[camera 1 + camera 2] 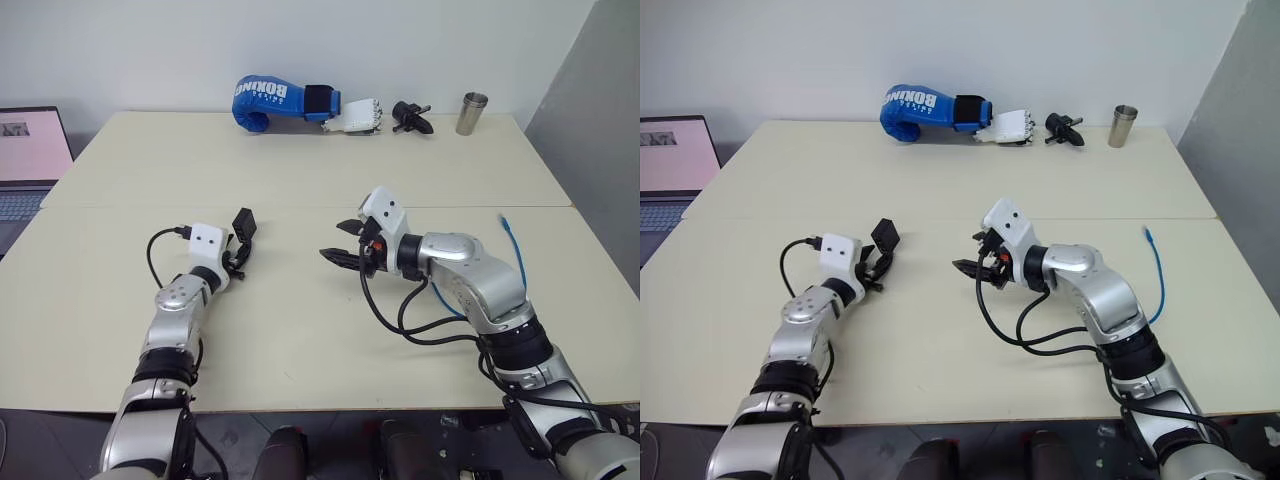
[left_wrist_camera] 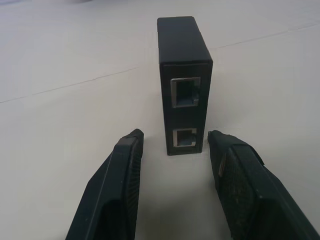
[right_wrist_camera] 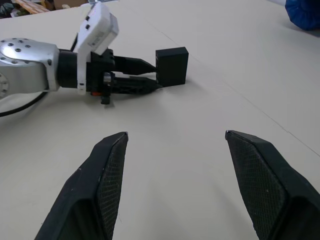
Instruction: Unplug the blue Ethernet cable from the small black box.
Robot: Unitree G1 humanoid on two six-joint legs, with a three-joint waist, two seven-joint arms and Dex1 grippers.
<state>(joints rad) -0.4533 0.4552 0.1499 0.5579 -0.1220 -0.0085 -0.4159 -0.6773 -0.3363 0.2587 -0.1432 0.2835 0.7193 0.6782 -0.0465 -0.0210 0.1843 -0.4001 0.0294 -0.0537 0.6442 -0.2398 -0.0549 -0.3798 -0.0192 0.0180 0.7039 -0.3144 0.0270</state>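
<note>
Both left tool (image 2: 176, 150) fingers apart, flanking the upright small black box (image 2: 183, 75).

A pale cream table (image 1: 300, 330) with a seam across its middle. Along its far edge, in a row: a blue boxing glove (image 1: 270, 100), a small white object (image 1: 357, 117), possibly a model hand, a small black object (image 1: 411, 118), and a metal cup (image 1: 472, 113). An open laptop (image 1: 28, 160) sits beyond the table's left edge.

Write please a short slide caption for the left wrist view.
Left hand open, fingers apart beside the small black box, which stands on edge with both ports empty.
</note>
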